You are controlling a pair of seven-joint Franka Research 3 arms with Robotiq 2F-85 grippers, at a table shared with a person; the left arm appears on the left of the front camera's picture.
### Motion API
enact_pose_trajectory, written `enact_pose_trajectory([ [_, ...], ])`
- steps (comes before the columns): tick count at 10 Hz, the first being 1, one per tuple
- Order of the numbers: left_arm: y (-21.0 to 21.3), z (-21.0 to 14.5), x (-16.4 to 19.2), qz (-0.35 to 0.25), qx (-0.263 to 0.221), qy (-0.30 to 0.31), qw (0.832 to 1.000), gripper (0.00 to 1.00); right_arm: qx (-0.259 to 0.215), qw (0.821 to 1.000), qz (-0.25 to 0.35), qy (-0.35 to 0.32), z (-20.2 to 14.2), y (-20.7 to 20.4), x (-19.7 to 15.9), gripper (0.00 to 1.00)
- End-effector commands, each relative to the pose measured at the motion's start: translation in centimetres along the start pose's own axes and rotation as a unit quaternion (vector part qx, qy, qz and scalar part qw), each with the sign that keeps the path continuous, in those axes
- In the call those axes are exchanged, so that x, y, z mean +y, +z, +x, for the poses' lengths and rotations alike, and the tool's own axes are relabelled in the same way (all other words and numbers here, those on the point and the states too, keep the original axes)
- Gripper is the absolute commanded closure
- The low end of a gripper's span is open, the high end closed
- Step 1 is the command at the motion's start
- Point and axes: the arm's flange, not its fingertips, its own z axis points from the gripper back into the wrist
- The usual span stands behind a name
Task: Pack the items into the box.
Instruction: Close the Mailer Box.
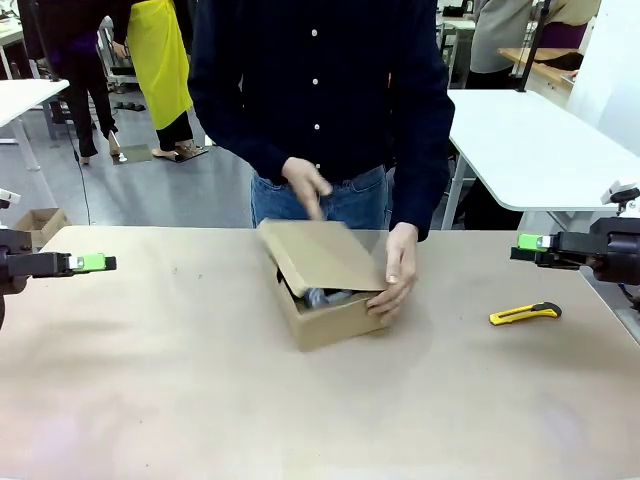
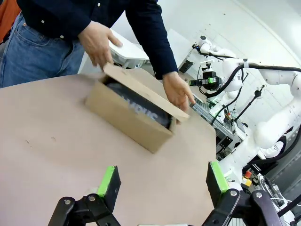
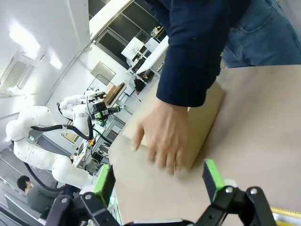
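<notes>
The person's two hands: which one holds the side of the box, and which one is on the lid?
The hand nearer the yellow knife grips the box wall; the other hand presses the lid.

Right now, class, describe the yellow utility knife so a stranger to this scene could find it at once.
Start at the brown table and find the cardboard box under the person's hands. Look toward the robot's right: the yellow utility knife lies alone there, flat, the single yellow-and-black thing on the tabletop.

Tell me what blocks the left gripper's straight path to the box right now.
On the table, nothing visible lies between the open left gripper and the box. At the box itself, the person's hands are in the way: one on the flap lid, the other at its far corner.
</notes>
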Motion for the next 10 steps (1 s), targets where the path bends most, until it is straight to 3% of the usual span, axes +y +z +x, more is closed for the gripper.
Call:
enact_pose_trajectory([
  [1, 0.12, 0.08, -0.10, 0.003, -0.002, -0.010, 1.000, 0.04, 0.003, 1.000, 0.002, 0.005, 0.21, -0.04, 0.33, 0.00],
  [10, 0.12, 0.08, -0.10, 0.003, -0.002, -0.010, 1.000, 0.04, 0.003, 1.000, 0.002, 0.005, 0.21, -0.04, 0.33, 0.00],
])
